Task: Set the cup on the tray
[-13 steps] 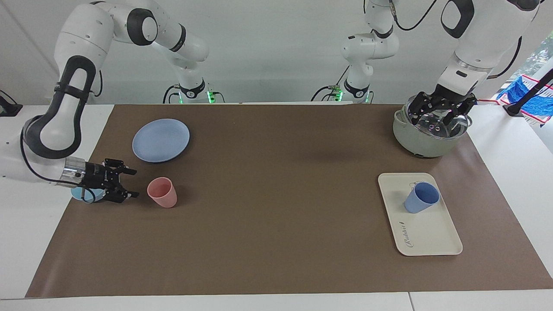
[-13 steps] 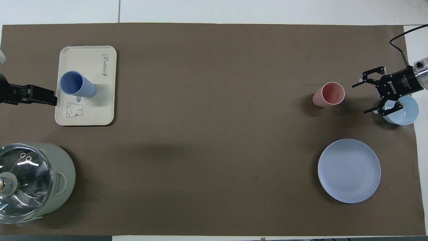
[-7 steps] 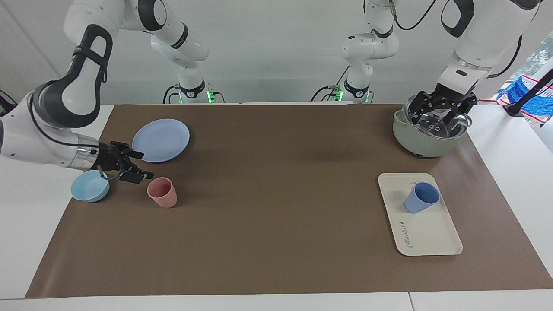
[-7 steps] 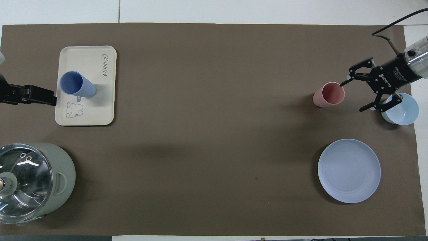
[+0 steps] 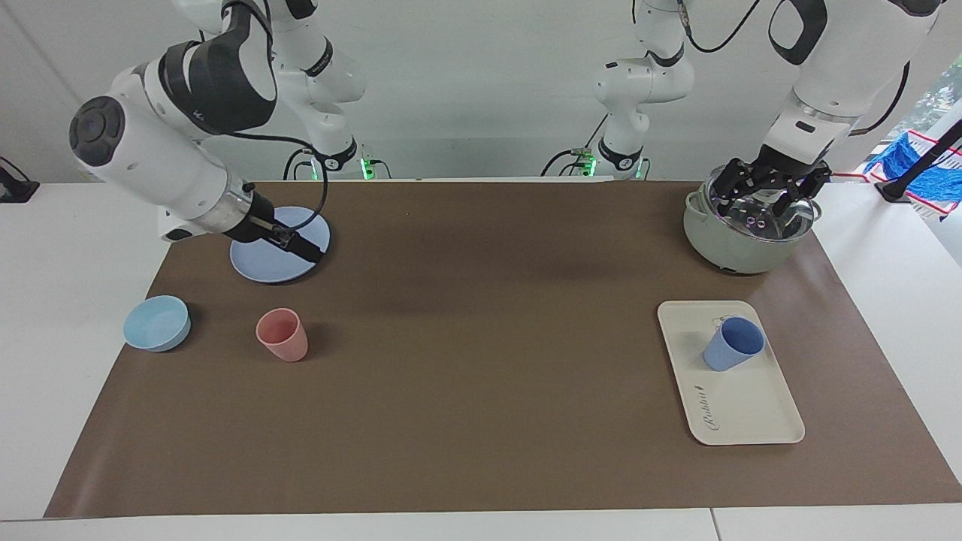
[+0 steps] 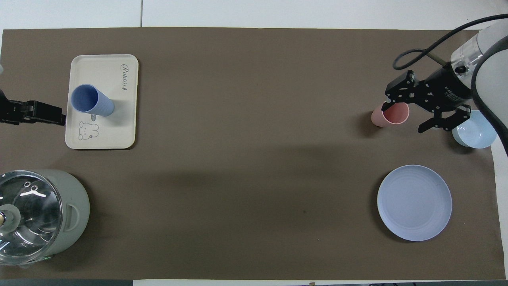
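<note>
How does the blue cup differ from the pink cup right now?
Colour: the blue cup is periwinkle, the pink cup salmon. Support: the blue cup stands on the cream tray, the pink cup on the brown mat. Place: the blue cup is toward the left arm's end of the table, the pink cup toward the right arm's. Both are upright, handleless tapered tumblers, and neither is held.

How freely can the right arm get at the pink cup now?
Probably yes, freely. The right gripper hangs raised, roughly over the pink cup, with open fingers. The cup stands upright on the mat, apart from the bowl and the plate, and nothing seems to block the way down.
</note>
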`<state>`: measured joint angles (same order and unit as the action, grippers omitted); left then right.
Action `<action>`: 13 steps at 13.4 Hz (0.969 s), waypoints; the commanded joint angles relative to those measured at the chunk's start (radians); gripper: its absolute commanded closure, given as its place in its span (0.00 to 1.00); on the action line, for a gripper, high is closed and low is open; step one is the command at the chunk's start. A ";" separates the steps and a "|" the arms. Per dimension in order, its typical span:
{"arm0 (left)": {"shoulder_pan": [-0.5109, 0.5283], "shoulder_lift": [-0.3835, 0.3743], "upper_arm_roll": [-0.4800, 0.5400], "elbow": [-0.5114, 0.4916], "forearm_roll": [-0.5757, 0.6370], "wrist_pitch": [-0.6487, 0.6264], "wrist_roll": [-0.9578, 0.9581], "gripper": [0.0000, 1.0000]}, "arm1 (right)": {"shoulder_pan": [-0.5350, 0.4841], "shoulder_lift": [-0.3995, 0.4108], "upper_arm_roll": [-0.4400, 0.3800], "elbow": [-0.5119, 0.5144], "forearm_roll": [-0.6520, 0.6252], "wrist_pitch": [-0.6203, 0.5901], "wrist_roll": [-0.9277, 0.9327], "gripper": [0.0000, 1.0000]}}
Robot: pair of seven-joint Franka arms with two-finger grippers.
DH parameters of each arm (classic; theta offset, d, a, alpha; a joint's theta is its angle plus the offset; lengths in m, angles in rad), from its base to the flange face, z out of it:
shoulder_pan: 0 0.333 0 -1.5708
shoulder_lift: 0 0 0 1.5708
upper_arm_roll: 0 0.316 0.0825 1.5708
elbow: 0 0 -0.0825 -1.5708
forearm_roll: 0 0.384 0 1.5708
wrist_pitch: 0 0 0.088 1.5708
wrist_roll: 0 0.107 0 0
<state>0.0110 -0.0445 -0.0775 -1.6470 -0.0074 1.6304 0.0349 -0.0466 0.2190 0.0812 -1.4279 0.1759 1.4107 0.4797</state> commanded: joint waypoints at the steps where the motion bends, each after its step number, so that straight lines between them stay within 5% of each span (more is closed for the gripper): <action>1: 0.010 -0.023 0.002 -0.014 -0.016 -0.017 0.013 0.00 | -0.021 -0.088 0.000 -0.057 -0.094 -0.007 -0.174 0.00; 6: 0.010 -0.023 0.002 -0.014 -0.016 -0.017 0.013 0.00 | -0.027 -0.271 -0.001 -0.238 -0.185 0.002 -0.315 0.00; 11: 0.010 -0.021 0.002 -0.014 -0.016 -0.017 0.014 0.00 | -0.078 -0.288 -0.008 -0.252 -0.190 0.069 -0.418 0.00; 13: 0.010 -0.021 0.002 -0.014 -0.016 -0.017 0.013 0.00 | -0.075 -0.277 -0.070 -0.241 -0.185 0.085 -0.426 0.00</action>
<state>0.0168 -0.0445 -0.0775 -1.6470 -0.0074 1.6295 0.0349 -0.1143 -0.0527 0.0532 -1.6517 -0.0008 1.4633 0.0917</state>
